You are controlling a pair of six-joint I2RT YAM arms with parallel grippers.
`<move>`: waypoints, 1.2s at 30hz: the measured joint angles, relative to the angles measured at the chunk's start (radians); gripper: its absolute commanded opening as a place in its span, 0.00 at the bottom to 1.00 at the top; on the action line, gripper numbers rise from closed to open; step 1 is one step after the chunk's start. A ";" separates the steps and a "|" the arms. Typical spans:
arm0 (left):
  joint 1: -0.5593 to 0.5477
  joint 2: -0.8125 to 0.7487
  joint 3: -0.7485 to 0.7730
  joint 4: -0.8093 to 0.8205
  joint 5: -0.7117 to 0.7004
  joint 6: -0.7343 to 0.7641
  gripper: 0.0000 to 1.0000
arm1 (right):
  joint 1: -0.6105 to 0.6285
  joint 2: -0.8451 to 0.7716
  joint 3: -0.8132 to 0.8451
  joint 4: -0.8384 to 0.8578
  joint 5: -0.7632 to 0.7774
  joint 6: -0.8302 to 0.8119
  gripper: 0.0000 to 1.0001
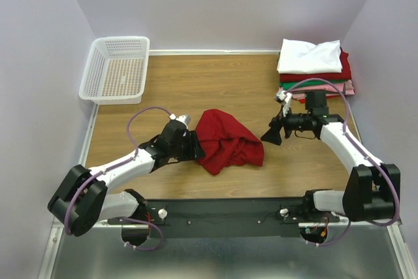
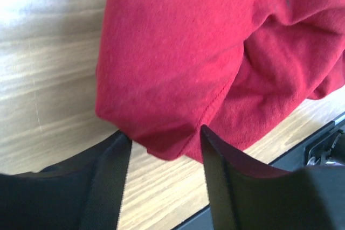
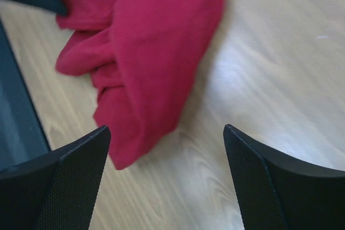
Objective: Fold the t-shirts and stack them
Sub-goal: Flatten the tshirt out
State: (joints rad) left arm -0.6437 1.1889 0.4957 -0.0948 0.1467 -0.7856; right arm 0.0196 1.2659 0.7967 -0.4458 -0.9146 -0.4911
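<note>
A large dark red t-shirt (image 1: 227,140) lies crumpled in the middle of the wooden table. My left gripper (image 1: 197,147) is at its left edge. In the left wrist view the jaws are open, and a hemmed corner of the shirt (image 2: 178,68) reaches between the fingertips (image 2: 121,149) without being pinched. My right gripper (image 1: 271,134) is open and empty, just right of the shirt. The right wrist view shows the shirt (image 3: 145,41) ahead and to the left of the wide-open gripper (image 3: 164,130). A stack of folded t-shirts (image 1: 315,68), white on top, then dark red, green and pink, sits at the back right.
A white plastic mesh basket (image 1: 116,68) stands at the back left corner. Bare wooden tabletop (image 1: 202,86) lies between the basket and the stack. A black rail (image 1: 222,210) with the arm bases runs along the near edge.
</note>
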 measured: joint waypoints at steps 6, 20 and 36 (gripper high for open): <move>0.000 0.032 0.016 0.022 -0.004 0.023 0.36 | 0.144 0.086 0.004 -0.053 0.066 -0.020 0.83; 0.000 0.033 0.071 0.030 -0.008 0.080 0.00 | 0.248 0.152 0.133 -0.166 0.240 -0.057 0.00; 0.107 -0.043 0.750 -0.153 -0.320 0.425 0.00 | 0.248 0.198 0.931 -0.249 0.597 -0.126 0.00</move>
State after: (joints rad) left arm -0.5365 1.1458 1.2453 -0.2478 -0.1738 -0.3603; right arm 0.2676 1.4643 1.7279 -0.6952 -0.3172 -0.6174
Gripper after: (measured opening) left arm 0.009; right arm 0.012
